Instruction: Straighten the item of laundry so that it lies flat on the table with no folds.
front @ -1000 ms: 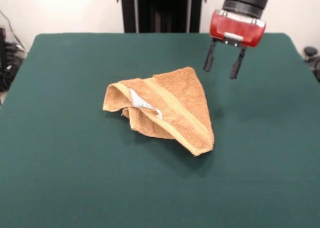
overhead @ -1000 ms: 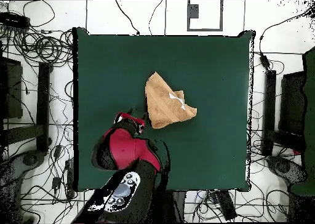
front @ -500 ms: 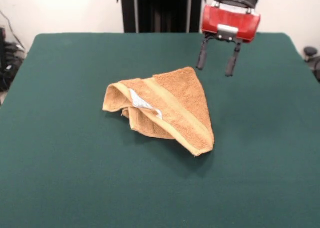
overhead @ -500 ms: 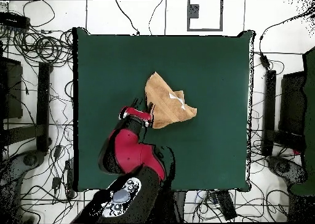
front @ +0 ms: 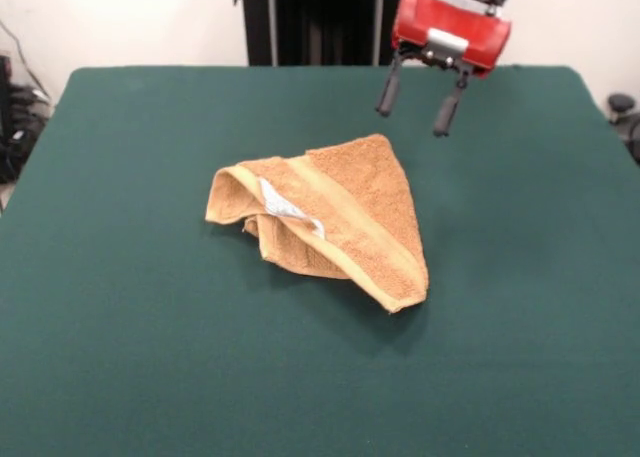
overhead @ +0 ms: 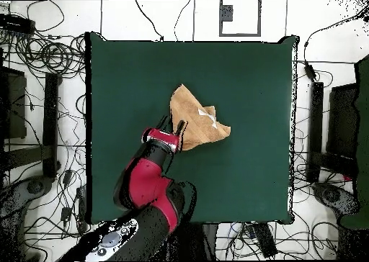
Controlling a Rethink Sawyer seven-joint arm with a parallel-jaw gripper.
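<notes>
Front view: towel [front: 325, 215] sits mid-table [front: 120, 357], bunched into a rough triangle, border band folded over the top, white tag [front: 283, 206] exposed; plainly not flat yet. Gripper [front: 414, 101] hangs in the air above and beyond the towel's far right corner, tilted, fingers spread wide, holding nothing. Likely lining up for a corner grab.

Overhead view: gripper [overhead: 172, 125] sits just at the towel's [overhead: 196, 121] left edge; red arm reaches up from the bottom of the picture.
</notes>
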